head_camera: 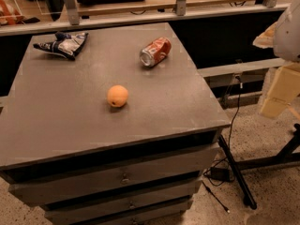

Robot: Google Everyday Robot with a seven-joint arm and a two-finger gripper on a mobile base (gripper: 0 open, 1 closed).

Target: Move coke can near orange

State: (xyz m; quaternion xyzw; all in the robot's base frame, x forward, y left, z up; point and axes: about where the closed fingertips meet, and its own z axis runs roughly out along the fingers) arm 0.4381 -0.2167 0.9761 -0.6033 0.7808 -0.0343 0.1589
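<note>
The coke can point(155, 51) is red-orange with white markings. It lies on its side on the grey cabinet top point(70, 121), at the back right, with its silver end facing front-left. The orange point(117, 96) sits near the middle of the top, in front of the can and to its left, about two can lengths away. My gripper point(276, 86) is at the right edge of the view, cream-coloured, off the cabinet's right side and well clear of both. It holds nothing that I can see.
A dark blue and white bag point(64, 44) lies at the back left corner. The cabinet has drawers in front. A black stand leg point(236, 172) and cables lie on the floor to the right. A rail and shelves run behind.
</note>
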